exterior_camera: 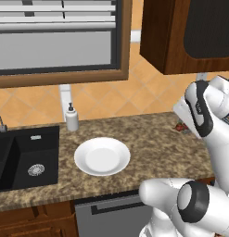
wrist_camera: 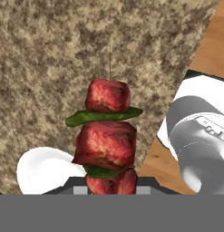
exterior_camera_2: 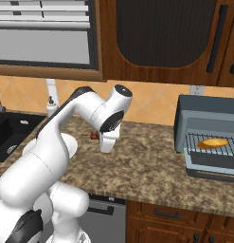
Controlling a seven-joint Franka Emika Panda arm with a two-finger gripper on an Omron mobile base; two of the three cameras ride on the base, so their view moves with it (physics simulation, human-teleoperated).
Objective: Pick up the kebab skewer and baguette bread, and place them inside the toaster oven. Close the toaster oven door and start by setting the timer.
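Observation:
My gripper (wrist_camera: 111, 186) is shut on the kebab skewer (wrist_camera: 108, 131), whose red meat chunks and green slices rise from between the fingers, with the thin stick tip above them. In the right base view the gripper (exterior_camera_2: 102, 140) hangs just above the counter's middle, and a red end of the skewer (exterior_camera_2: 94, 135) pokes out to its left. The baguette bread (exterior_camera_2: 213, 142) lies on the rack inside the toaster oven (exterior_camera_2: 203, 110) at the right. The toaster oven door (exterior_camera_2: 212, 173) is folded down, open.
A white plate (exterior_camera: 102, 156) sits bare on the granite counter (exterior_camera: 153, 143), left of the arm. A black sink (exterior_camera: 23, 157) and a soap dispenser (exterior_camera: 72, 118) are further left. Dark wood cabinets (exterior_camera_2: 161, 38) hang above the counter.

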